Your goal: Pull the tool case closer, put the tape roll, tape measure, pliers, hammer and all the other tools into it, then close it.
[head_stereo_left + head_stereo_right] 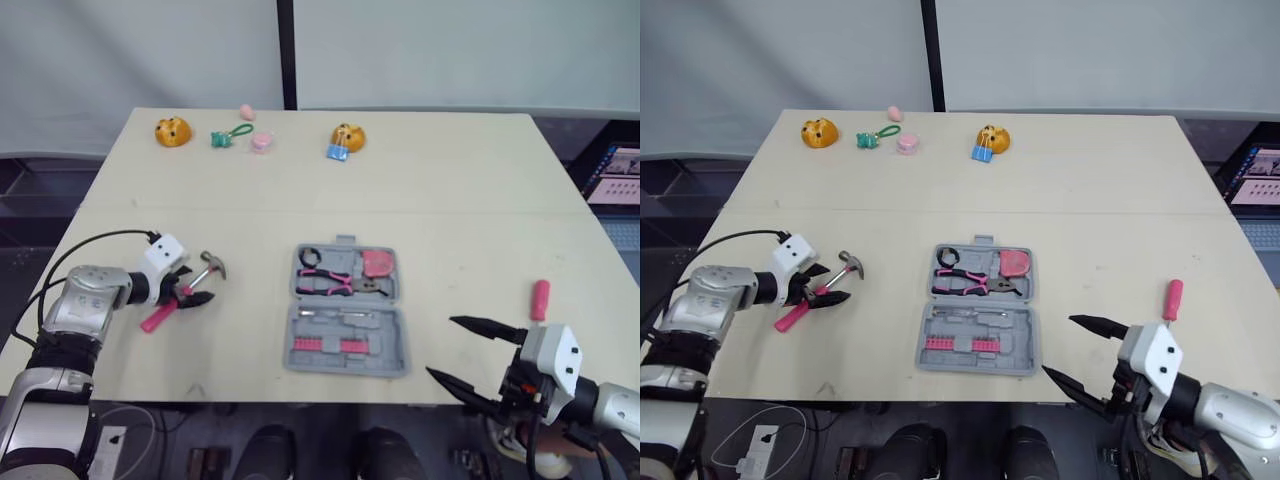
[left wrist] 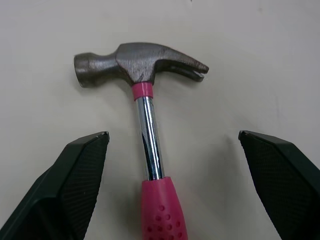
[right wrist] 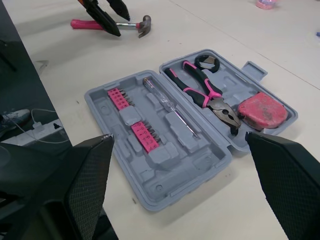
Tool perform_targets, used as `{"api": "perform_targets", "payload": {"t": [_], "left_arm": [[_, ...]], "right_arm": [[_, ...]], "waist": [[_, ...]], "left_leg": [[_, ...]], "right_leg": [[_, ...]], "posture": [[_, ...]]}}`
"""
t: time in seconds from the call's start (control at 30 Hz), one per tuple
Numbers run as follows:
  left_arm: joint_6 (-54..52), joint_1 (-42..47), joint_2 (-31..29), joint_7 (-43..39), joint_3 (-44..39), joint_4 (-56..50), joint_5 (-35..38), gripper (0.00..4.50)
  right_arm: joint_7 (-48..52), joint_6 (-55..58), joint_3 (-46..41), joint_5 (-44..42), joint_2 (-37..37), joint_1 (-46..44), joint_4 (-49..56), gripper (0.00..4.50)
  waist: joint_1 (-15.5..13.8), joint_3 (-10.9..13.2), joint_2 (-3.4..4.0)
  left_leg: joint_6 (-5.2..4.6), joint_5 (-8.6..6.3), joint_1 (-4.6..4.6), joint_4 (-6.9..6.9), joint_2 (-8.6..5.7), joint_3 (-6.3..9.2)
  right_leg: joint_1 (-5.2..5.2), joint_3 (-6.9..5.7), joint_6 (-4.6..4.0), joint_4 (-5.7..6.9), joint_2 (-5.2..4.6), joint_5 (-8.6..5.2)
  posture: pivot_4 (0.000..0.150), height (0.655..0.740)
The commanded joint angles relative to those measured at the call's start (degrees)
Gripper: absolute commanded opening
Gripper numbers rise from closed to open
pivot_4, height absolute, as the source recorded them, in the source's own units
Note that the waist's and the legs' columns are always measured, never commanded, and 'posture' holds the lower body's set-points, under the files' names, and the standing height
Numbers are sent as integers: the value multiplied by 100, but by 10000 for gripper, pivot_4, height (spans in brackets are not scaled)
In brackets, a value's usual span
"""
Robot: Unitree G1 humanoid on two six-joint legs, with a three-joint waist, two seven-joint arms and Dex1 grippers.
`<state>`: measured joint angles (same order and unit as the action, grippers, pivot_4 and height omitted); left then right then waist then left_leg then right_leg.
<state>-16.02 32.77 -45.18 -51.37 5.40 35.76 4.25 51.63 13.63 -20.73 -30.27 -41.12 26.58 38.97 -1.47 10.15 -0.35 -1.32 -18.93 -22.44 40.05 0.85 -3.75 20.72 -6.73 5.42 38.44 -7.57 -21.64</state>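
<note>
Left eye view: the grey tool case lies open and flat near the middle of the table's near edge. In its far half are the pink-handled pliers, a black tape roll at the far left corner and the pink tape measure at the right. Its near half holds two rows of pink bits and a slim tester screwdriver. Left of the case, well apart from it, the hammer lies on the table, steel head pointing far and right, pink handle toward the near left. The left gripper hovers over it with both black fingers spread wide, one on each side of the chrome shaft and neither touching it. The right gripper hangs at the near right, just off the case's right side, its fingers also parted and holding nothing. A pink-handled screwdriver rests on the table farther right. Along the far edge sit two orange toys, a green keyring and small pink pieces.
</note>
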Motion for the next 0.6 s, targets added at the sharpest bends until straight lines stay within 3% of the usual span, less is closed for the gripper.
{"api": "perform_targets", "payload": {"t": [0.03, 0.6], "left_arm": [[210, 211, 43, 24, -163, 218, -42, 44742], [429, 819, 484, 219, -98, 1209, -358, 44742]], "right_arm": [[-38, -128, -167, -20, 39, 26, 204, 45000], [-192, -8, -222, -41, 16, 32, 314, 45000]], "waist": [[0, 1, -1], [-3, 1, -6]], "left_leg": [[0, 0, 0, 0, 0, 0], [1, 1, 1, 2, -1, 0]], "right_leg": [[1, 0, 0, 0, 0, 0], [0, -2, 1, 14, 0, 0]], "posture": [[1500, 6677], [1500, 6677]]}}
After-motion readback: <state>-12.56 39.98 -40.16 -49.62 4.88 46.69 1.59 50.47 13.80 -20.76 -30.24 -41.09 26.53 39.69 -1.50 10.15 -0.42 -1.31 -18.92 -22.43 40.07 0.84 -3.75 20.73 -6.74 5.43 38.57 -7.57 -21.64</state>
